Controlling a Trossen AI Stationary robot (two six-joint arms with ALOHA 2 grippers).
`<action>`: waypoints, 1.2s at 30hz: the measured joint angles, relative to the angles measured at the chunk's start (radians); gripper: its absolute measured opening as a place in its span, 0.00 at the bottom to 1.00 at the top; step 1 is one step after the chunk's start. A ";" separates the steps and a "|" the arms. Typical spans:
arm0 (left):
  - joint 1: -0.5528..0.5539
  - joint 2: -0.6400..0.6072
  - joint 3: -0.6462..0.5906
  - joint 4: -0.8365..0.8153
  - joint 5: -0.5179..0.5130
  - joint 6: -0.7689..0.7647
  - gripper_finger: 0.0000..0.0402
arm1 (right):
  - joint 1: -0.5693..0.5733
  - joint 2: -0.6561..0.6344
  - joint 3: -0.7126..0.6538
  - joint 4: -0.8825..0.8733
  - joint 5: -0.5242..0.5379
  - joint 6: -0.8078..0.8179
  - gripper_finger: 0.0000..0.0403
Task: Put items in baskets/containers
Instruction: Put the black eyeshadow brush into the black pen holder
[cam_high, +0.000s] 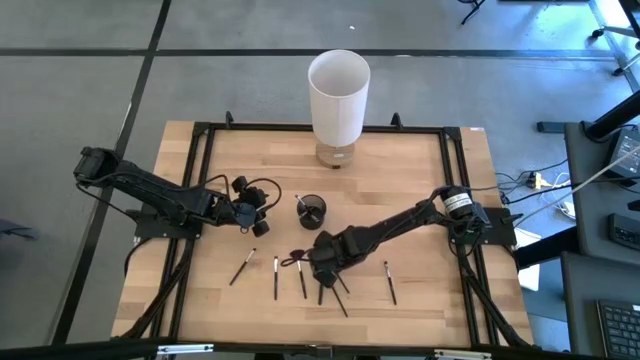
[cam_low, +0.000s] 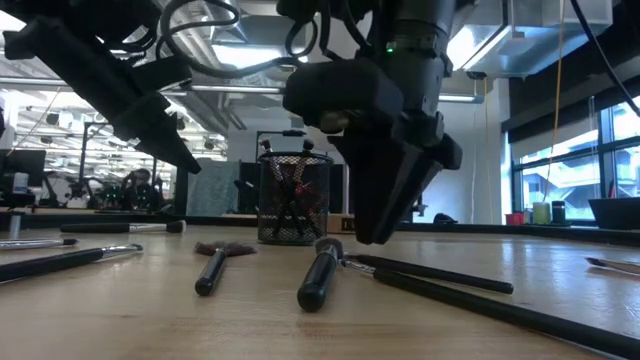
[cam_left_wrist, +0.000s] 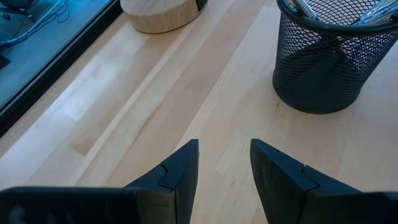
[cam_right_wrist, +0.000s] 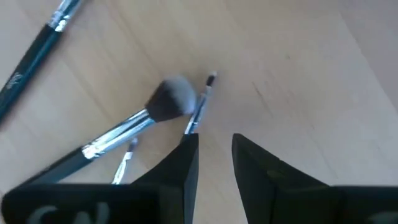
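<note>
Several makeup brushes (cam_high: 276, 277) lie loose along the table's (cam_high: 420, 200) near edge in your high view, their handles running mostly from near edge to far edge, while the dark mesh cup (cam_high: 311, 211) stands mid-table with a few brushes already upright in it. Your right gripper (cam_high: 322, 272) hangs over the middle of that row, far nearer to the brushes than the left gripper (cam_high: 256, 208), which waits just left of the cup. In the low view, the right gripper's dark fingers (cam_low: 385, 215) point down at the wood, their tips just above the brush handles (cam_low: 320, 278) lying in front of the cup (cam_low: 292, 197); you can't see them touching anything. The left wrist view shows that arm's fingers (cam_left_wrist: 177, 180) parted over bare wood with nothing between them, the cup (cam_left_wrist: 326, 59) ahead and to one side. In the right wrist view, the two fingers (cam_right_wrist: 180, 171) stand partly open and empty; a thin brush (cam_right_wrist: 200, 106) lies just off one fingertip, its long axis roughly in line with the fingers, with a fluffy-headed brush (cam_right_wrist: 134, 127) crossing beside it. By my reckoning you'd need to shift sideways to straddle the thin one before closing.
</note>
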 joint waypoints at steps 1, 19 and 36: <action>0.000 0.000 0.000 0.000 0.000 0.000 0.35 | 0.000 0.000 0.000 0.006 0.000 -0.002 0.24; 0.000 0.000 0.000 -0.006 0.002 0.000 0.35 | -0.001 0.014 -0.066 0.115 -0.059 -0.036 0.24; 0.000 0.000 0.000 -0.015 0.002 0.000 0.35 | -0.028 0.038 -0.068 -0.140 -0.117 -0.032 0.05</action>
